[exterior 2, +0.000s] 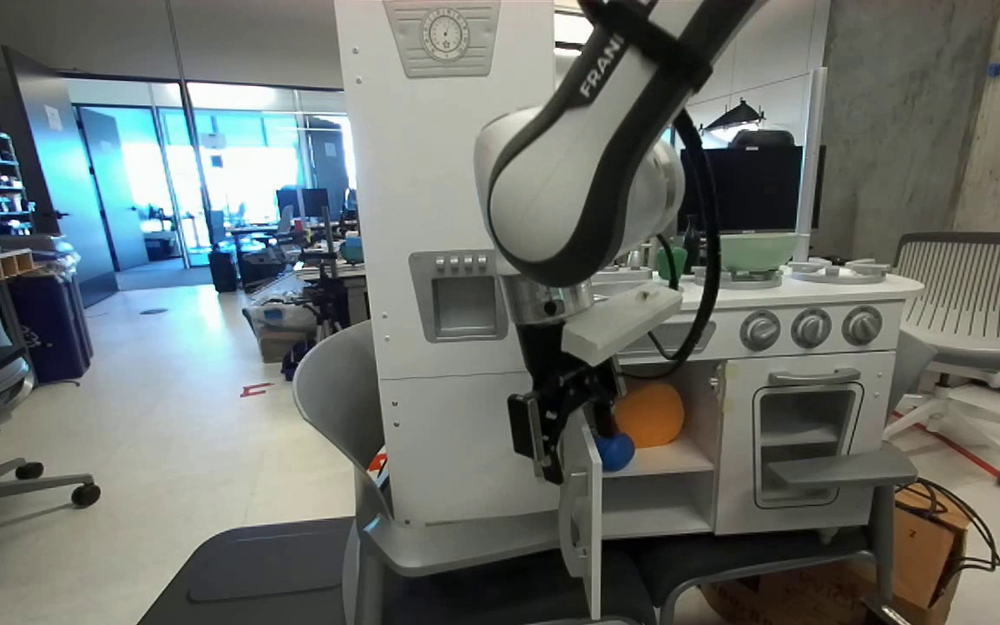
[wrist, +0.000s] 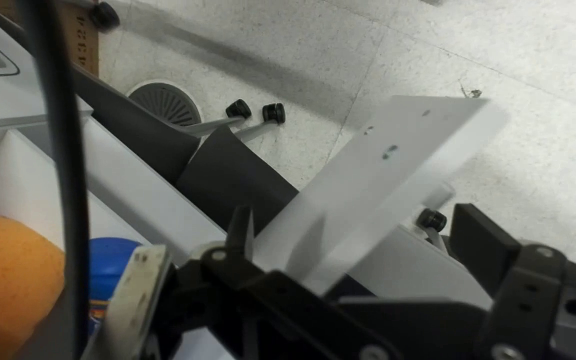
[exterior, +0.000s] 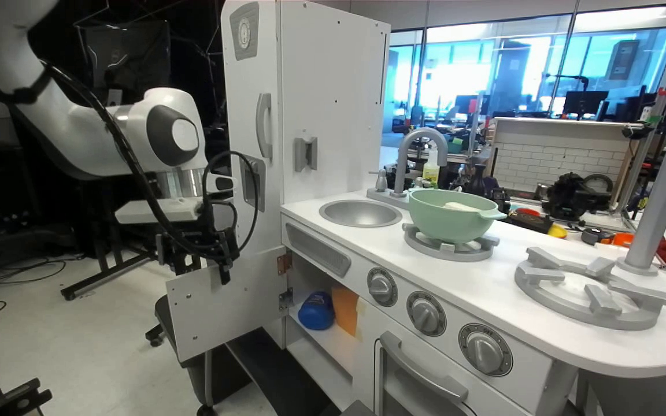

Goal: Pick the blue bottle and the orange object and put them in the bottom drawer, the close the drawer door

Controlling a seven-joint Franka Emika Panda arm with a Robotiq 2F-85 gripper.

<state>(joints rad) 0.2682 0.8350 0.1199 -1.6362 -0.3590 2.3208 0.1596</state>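
Under a smooth white counter (exterior: 376,242), in an exterior view, the bottom drawer (exterior: 321,370) is a boxy white compartment. On its upper level sits the blue bottle (exterior: 317,312), rounded and bright, with the orange object (exterior: 344,312) just beside it, partly hidden. The drawer door (exterior: 235,309), a flat white panel on metal hinges (exterior: 285,299), stands open. A pale green bowl (exterior: 448,218) rests on a grey burner (exterior: 443,251) with raised prongs.

A smooth white arm (exterior 2: 543,204) slants down in an exterior view; below it, the black gripper (exterior 2: 578,444) hangs at the drawer door's top edge. The orange object looks plump and egg-like. Round grey dials (exterior 2: 811,329) line up above a round-cornered oven window (exterior 2: 805,425).

From the wrist view, the blocky dark fingers (wrist: 485,245) stand wide apart, the thin drawer door between them; contact with it cannot be told. Left of them, the orange object is matte with small specks, the blue bottle smooth with printed markings.
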